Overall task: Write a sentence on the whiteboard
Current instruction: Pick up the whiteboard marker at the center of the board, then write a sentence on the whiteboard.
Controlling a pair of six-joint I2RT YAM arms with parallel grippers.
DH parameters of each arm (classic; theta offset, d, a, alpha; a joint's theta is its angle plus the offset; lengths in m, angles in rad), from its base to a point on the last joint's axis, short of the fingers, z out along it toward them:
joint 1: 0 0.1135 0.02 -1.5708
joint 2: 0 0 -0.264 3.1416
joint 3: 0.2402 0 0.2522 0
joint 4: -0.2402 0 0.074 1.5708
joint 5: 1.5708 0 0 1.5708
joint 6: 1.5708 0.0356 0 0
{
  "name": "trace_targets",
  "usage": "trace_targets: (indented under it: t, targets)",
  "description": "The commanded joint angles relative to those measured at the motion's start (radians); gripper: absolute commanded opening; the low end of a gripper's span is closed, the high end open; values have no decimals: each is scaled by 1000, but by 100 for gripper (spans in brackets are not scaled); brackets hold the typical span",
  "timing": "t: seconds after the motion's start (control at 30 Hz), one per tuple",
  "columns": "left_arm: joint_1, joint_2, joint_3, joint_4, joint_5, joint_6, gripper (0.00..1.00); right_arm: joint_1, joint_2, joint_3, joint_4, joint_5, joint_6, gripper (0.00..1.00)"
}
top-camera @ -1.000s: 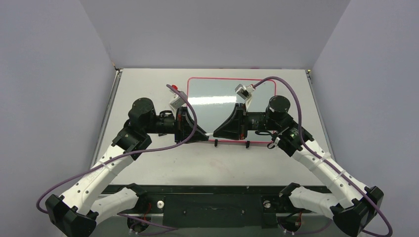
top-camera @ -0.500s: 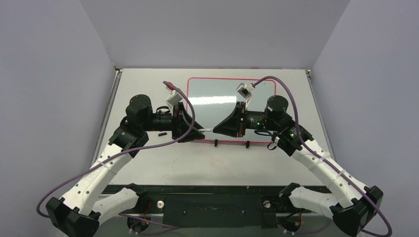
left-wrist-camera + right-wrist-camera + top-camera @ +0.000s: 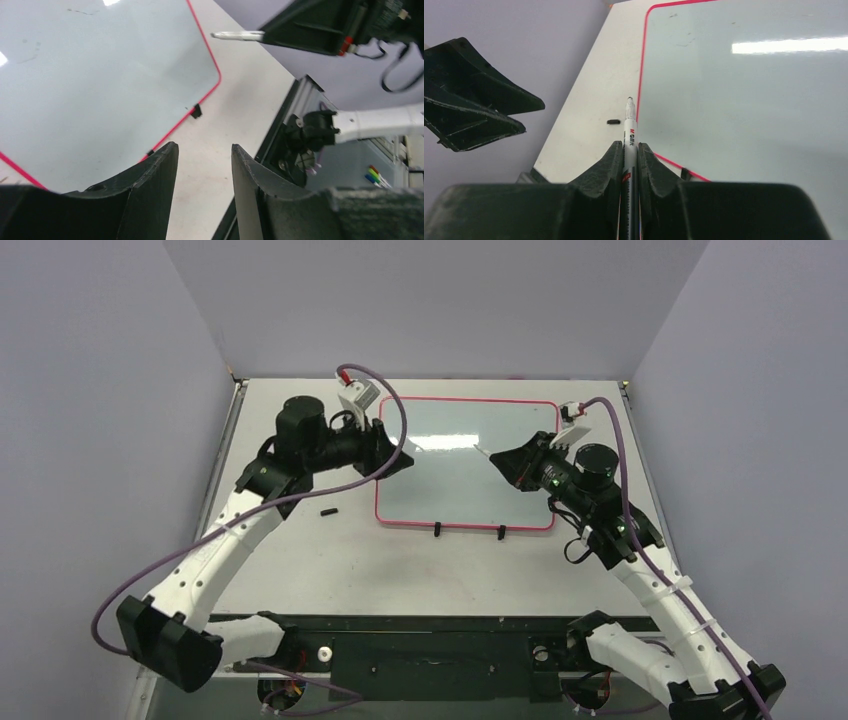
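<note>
Two fingers of the right gripper (image 3: 627, 150) pinched a marker (image 3: 629, 131), its tip jutting just ahead of the jaws. Beyond that tip lay the whiteboard (image 3: 749, 100), with no sentence readable on it. Too steep a descent could shove the pen back through the grip or skid the strokes. Farther off, the left gripper (image 3: 203, 147) hung spread and empty, leaving the board free to slide.

High top view from the near side, close wrist views facing inward, sharing the whiteboard (image 3: 450, 480)
</note>
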Motion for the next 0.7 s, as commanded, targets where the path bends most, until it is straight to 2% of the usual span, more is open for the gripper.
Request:
trace_targets:
  t: [0.0, 0.17, 0.33, 0.67]
  targets:
    - [11, 156, 151, -75, -158, 73, 40, -7, -39, -12, -6, 202, -8, 0]
    - [23, 380, 383, -180, -310, 101, 40, -6, -26, 5, -31, 269, -23, 0]
    - [43, 576, 595, -266, -396, 65, 41, -6, -29, 30, -75, 336, -54, 0]
    - [70, 1050, 1292, -599, -480, 66, 41, -6, -79, 52, -140, 413, -86, 0]
